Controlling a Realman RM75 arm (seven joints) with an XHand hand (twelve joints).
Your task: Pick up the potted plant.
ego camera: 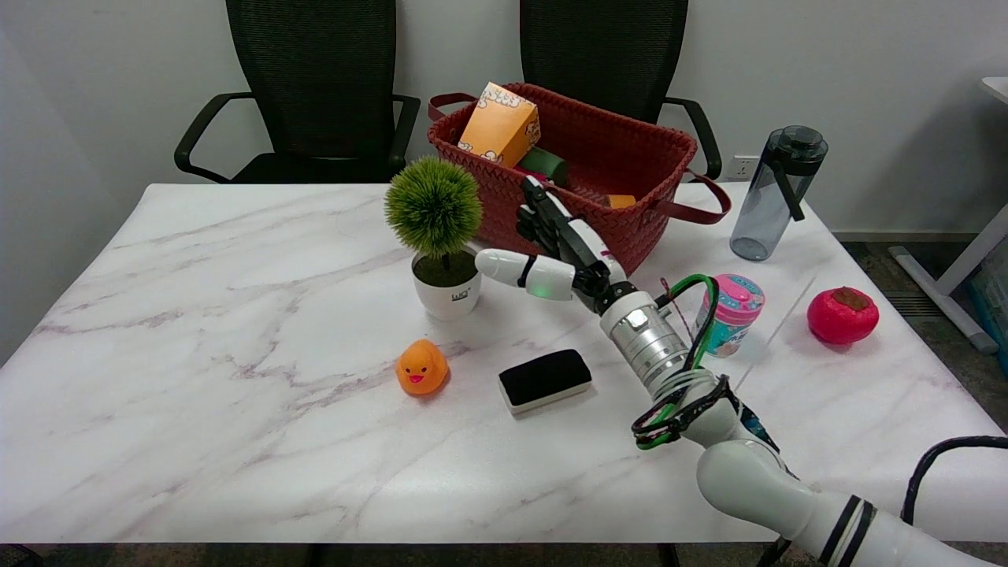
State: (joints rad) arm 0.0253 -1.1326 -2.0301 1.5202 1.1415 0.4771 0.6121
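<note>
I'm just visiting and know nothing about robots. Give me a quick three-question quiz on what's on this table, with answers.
1. True or false: the right hand already holds the potted plant in the air.
2. Which thing lies nearest the rubber duck? A) water bottle B) black eraser C) red fruit
3. Fill in: the orange box sits inside the red ____.

Key
1. False: the pot stands on the table, with the hand just to its right, one white finger reaching the pot's rim and the other fingers apart.
2. B.
3. Basket.
</note>
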